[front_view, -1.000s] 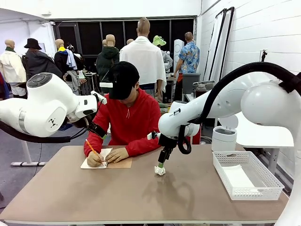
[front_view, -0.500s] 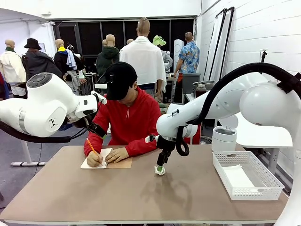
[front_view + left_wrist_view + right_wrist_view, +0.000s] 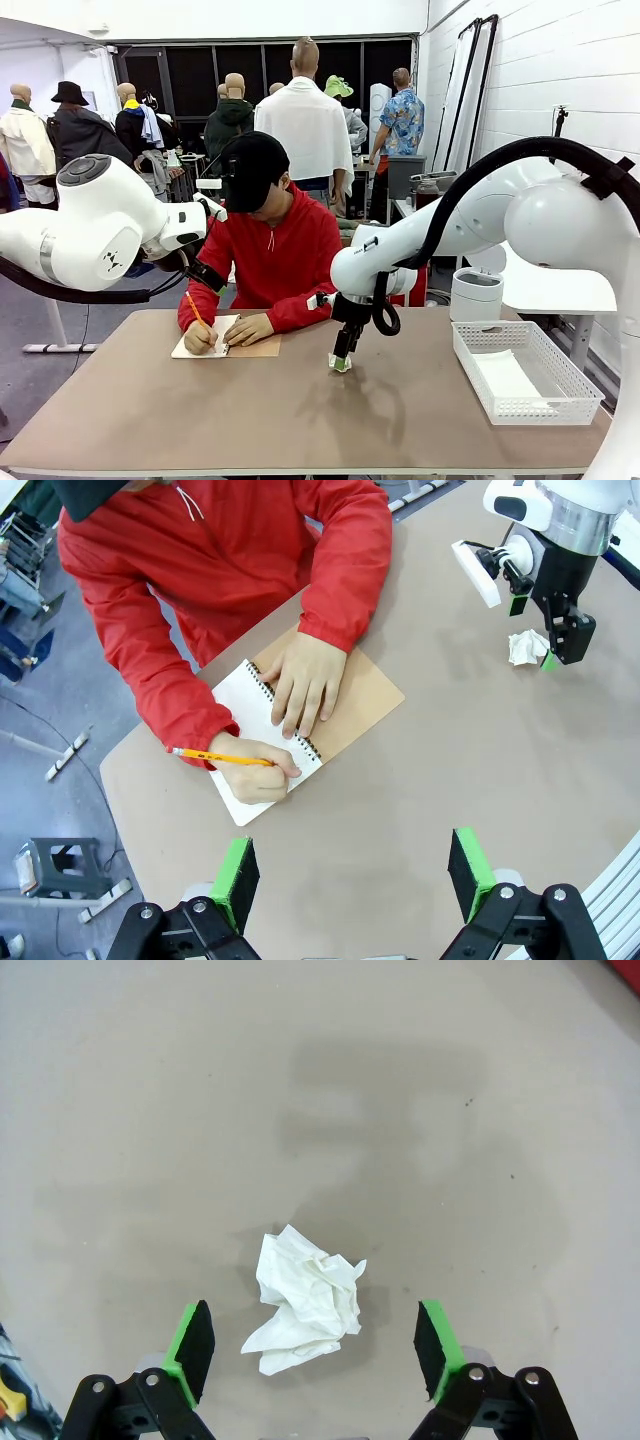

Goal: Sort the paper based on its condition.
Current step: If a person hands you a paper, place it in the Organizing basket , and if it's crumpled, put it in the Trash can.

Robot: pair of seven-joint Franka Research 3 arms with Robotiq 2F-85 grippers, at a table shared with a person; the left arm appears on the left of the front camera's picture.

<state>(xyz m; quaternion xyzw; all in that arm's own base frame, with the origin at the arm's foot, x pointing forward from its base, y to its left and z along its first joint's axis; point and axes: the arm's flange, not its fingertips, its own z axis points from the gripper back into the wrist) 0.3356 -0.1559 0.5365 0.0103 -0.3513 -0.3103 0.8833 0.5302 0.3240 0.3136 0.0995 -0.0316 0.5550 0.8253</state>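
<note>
We count one crumpled paper (image 3: pixel 305 1300) lying on the tan counter (image 3: pixel 300 420) between the right jaws, which stand wide; the left jaws stand wide too, empty. One notebook (image 3: pixel 250 695), one pencil (image 3: pixel 215 757), one white basket (image 3: pixel 545 408); white brick wall (image 3: pixel 560 80)

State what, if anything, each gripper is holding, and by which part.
Nothing is held. The right gripper is open at the crumpled paper without touching it; the left gripper is open and empty.
</note>
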